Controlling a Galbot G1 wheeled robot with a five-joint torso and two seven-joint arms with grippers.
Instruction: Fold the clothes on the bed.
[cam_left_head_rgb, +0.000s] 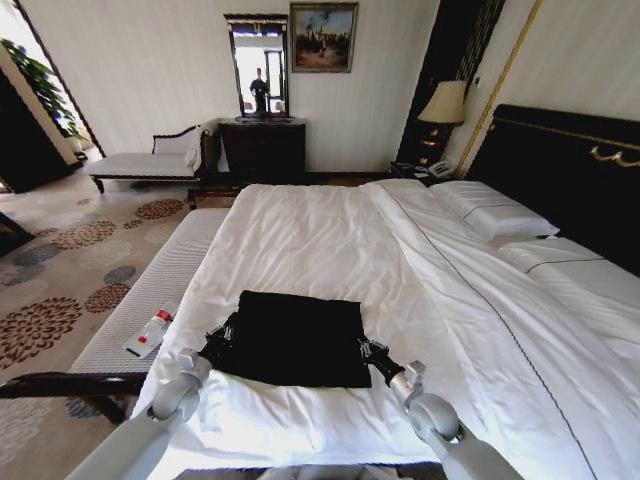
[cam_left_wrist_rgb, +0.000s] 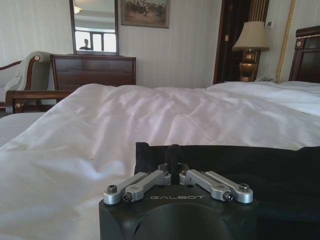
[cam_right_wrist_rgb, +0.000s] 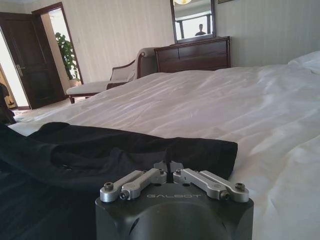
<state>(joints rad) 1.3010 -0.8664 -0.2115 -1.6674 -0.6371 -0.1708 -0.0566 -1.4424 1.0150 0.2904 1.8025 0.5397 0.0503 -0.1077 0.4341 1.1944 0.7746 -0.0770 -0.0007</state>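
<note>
White duvet (cam_left_head_rgb: 330, 240) carries the black T-shirt (cam_left_head_rgb: 295, 335) already folded into a compact rectangle, with left gripper (cam_left_head_rgb: 222, 335) and right gripper (cam_left_head_rgb: 368, 350) each clenched on its side edges.

The black T-shirt (cam_left_head_rgb: 290, 338) lies folded, so its chest lettering is hidden. The left gripper (cam_left_head_rgb: 222, 333) and right gripper (cam_left_head_rgb: 368, 349) reach its side edges, and both grippers are closed. The headboard (cam_left_head_rgb: 570, 170) is cut off by the head view's right edge. The label of the small bottle (cam_left_head_rgb: 152, 334) on the bench (cam_left_head_rgb: 150, 300) is too small to read.
</note>
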